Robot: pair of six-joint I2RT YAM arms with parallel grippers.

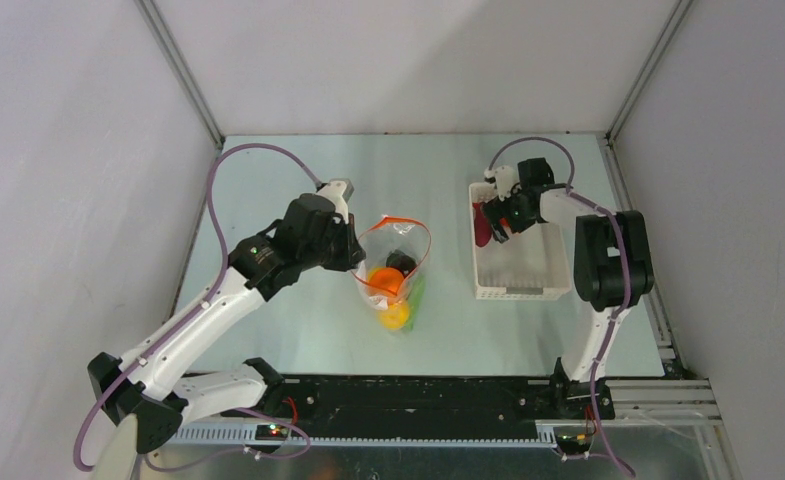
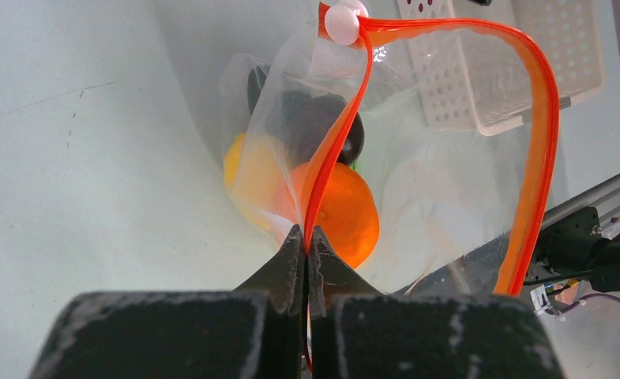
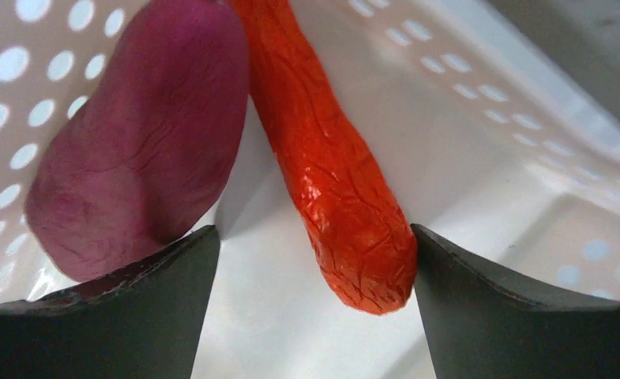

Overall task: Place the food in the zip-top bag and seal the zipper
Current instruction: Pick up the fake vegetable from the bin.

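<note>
Bright, even light; glare on zip-top bag [image 2: 449,158]; soft shadows on table [image 1: 468,335].

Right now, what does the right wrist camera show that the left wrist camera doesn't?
Right wrist only: the red chili and purple piece lying in the white basket, the right gripper open around the chili. Left wrist only: the left gripper shut on the zipper, the zip-top bag holding the orange. Both: the white basket.

Clear zip-top bag [image 2: 271,134], orange-red zipper [image 2: 537,142], bright orange [image 2: 346,213], yellow lemon [image 1: 395,316]. At right, white basket [image 3: 527,158] dotted with round holes; dull purple piece [image 3: 140,134], glossy red chili [image 3: 330,174].
</note>
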